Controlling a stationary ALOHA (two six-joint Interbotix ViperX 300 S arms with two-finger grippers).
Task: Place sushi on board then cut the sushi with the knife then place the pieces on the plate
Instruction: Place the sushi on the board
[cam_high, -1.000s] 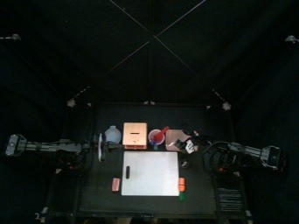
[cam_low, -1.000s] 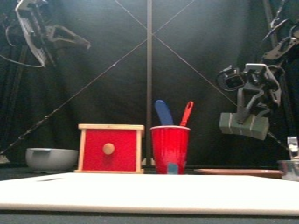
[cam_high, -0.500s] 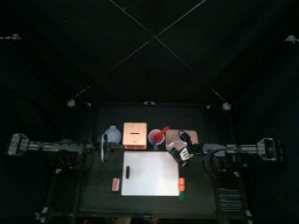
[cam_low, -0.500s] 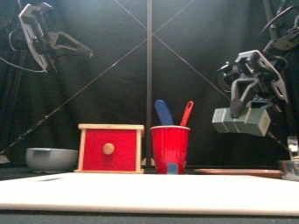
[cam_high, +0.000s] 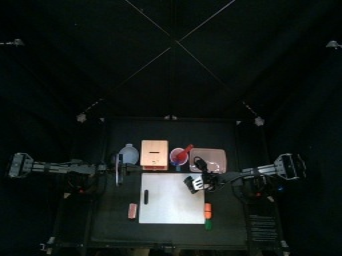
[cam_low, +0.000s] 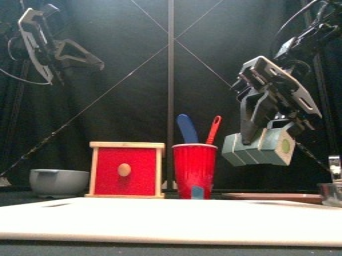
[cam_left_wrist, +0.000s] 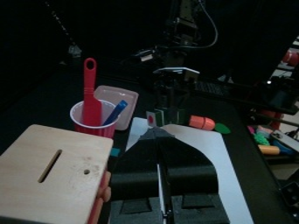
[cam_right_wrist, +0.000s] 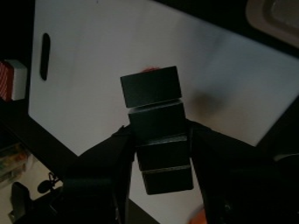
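The red cup (cam_low: 195, 168) holds a blue knife (cam_low: 186, 127) and a red knife (cam_low: 213, 129). The right claw (cam_right_wrist: 158, 147) is clamped on the sushi roll (cam_low: 261, 148), which is in the air above the white board (cam_low: 160, 220) on the desk (cam_high: 114, 230). The roll's long axis lies in line with the jaws, one end reaching past them. The left claw (cam_left_wrist: 163, 179), jaws together, hangs at the left.

A cutting board (cam_high: 174, 200) is laid on the table (cam_high: 112, 218) at the middle of its front edge. Behind it, a bowl (cam_high: 128, 153), a box (cam_high: 154, 154), a cup (cam_high: 178, 157) and a tray (cam_high: 217, 155) are lined up from the left edge toward the right. Two knives (cam_low: 187, 128) are stood in the cup. A sushi roll (cam_low: 262, 149) is held above the board's back right part by the right end effector (cam_low: 265, 137). One toy (cam_high: 132, 209) is laid beside the board's left edge.
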